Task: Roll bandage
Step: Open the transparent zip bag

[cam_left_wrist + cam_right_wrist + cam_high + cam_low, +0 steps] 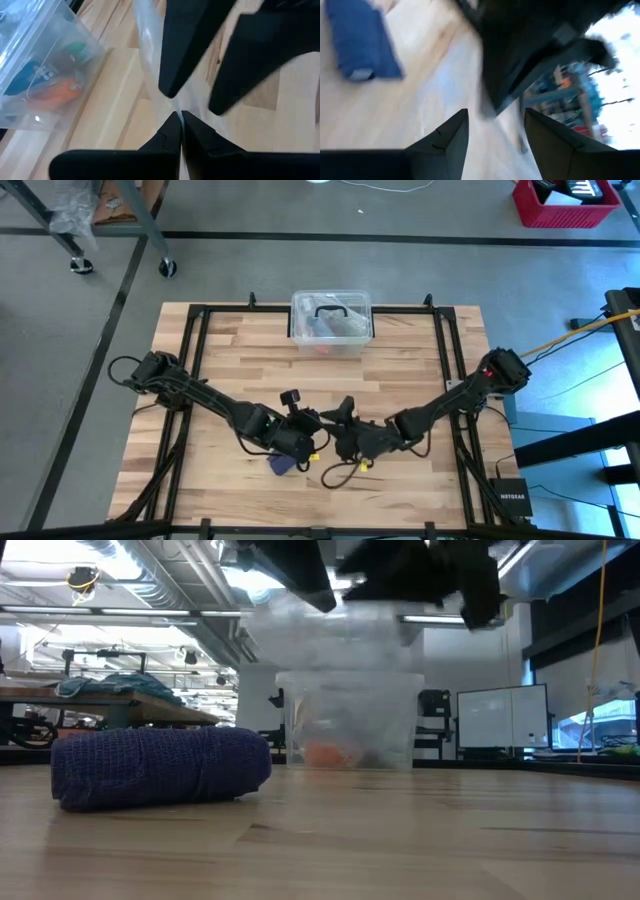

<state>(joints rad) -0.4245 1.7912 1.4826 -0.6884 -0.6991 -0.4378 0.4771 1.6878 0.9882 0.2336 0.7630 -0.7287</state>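
The bandage [282, 464] is a dark navy-purple roll lying on its side on the wooden table [220, 370], near the front and left of centre; it also shows in the low view [160, 768] and the right wrist view [360, 40]. No gripper touches it. Both arms meet above the table's middle. My left gripper [179, 131] is shut on a clear plastic wrapper [149, 45] held up off the table [340, 630]. My right gripper [492, 140] faces it, open, its fingers [175, 55] on either side of the wrapper's upper part; whether they touch it, I cannot tell. My left gripper pinches the clear wrapper's upper part between its two fingertips. The wrapper runs on from the fingers toward my right gripper, clear of the table.
A clear plastic box with a black handle [332, 320] stands at the table's far edge, holding orange and green items [55, 92]. Black frame rails [195, 360] run along the table's left and right sides. Bare wood lies to the right of the bandage.
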